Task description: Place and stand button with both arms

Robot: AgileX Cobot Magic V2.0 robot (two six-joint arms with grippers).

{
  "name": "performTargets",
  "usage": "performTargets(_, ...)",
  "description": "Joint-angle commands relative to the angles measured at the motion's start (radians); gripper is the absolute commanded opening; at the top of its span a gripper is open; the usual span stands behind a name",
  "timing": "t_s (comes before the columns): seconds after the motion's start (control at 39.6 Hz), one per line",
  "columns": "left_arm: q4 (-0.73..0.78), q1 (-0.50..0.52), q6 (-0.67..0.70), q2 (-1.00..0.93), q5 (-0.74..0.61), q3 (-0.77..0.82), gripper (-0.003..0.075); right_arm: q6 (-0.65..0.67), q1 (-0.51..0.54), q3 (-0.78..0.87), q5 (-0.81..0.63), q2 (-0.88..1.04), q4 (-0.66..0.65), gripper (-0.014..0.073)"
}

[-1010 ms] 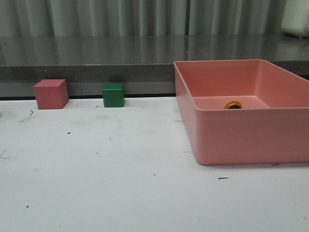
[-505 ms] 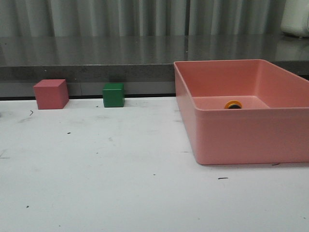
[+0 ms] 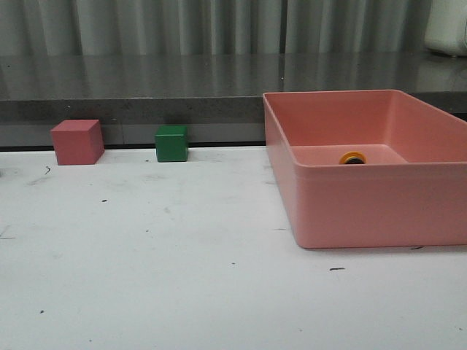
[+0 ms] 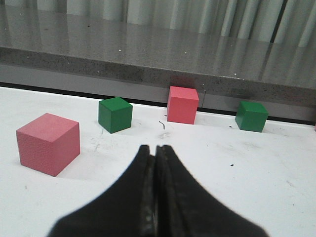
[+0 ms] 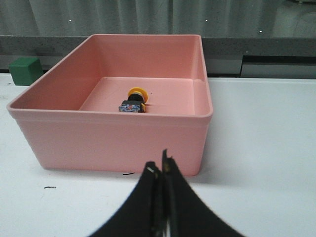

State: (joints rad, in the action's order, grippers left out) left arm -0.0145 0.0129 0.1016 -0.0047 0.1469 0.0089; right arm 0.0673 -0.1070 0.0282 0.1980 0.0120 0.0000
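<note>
Between the right gripper (image 5: 162,170) and the button (image 5: 133,100) stands the near wall of the pink bin (image 5: 113,133); that gripper's fingers are pressed together on nothing, low over the white table (image 3: 182,270) just outside the bin. The left gripper (image 4: 155,153) is likewise closed and empty, pointed at a scatter of pink and green cubes, among them a pink cube (image 4: 49,143) and a green cube (image 4: 115,114). The button lies tipped on its side on the bin floor, yellow cap toward the far wall, only its cap (image 3: 352,157) showing in the front view. Over the last second the front view shows no change at all: neither arm has entered it and nothing has shifted. The task has seemingly not begun, with the pickup and standing still to do.
</note>
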Motion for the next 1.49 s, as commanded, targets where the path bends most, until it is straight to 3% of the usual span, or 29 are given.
performTargets(0.0,-0.008,0.0,0.001,-0.021,-0.077,0.015,-0.002,-0.009,0.004,-0.004,-0.077,0.017,-0.009,-0.007)
performTargets(0.3,-0.059,0.0,0.001,-0.021,-0.135,0.015,-0.002,-0.009,0.004,-0.004,-0.079,0.017,-0.009,-0.007)
performTargets(0.53,-0.061,0.0,0.001,-0.021,-0.321,0.0,-0.002,-0.009,0.004,-0.014,-0.158,0.017,-0.009,-0.007)
performTargets(0.83,0.015,-0.004,0.001,0.086,-0.152,-0.255,-0.002,-0.009,0.004,-0.277,-0.017,-0.037,-0.009,-0.0069)
performTargets(1.09,0.02,-0.004,0.001,0.343,-0.108,-0.449,-0.002,-0.009,0.004,-0.517,0.116,-0.322,-0.009,-0.0069)
performTargets(1.46,0.02,-0.004,0.001,0.422,-0.115,-0.483,0.0008,-0.009,0.004,-0.57,0.1,-0.429,-0.009,-0.0039)
